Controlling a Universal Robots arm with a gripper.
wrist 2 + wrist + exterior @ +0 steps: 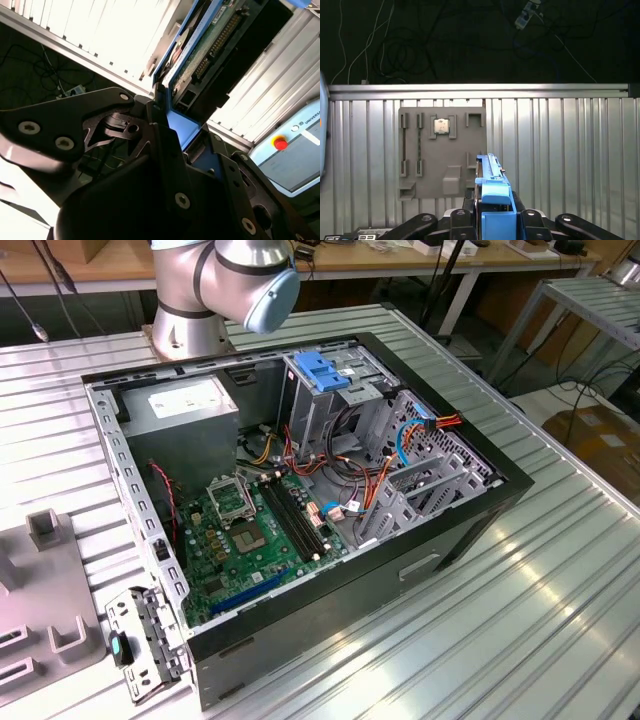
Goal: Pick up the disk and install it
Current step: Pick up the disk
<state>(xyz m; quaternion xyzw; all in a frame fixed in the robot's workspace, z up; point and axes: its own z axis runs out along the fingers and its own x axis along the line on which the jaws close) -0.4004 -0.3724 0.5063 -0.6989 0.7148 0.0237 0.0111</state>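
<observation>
**Q:** Gripper status?
**A:** The gripper (493,220) is closed on the disk (491,180), with its fingers clamped against both sides of the blue carrier.
**Q:** Disk location?
**A:** Held edge-on over the ribbed tabletop (570,150), just beside the grey fixture plate (442,160).

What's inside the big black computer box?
A green board, a grey power box, coloured wires and a blue-topped metal cage. Whatever lies under the cage and wires is hidden.
</observation>
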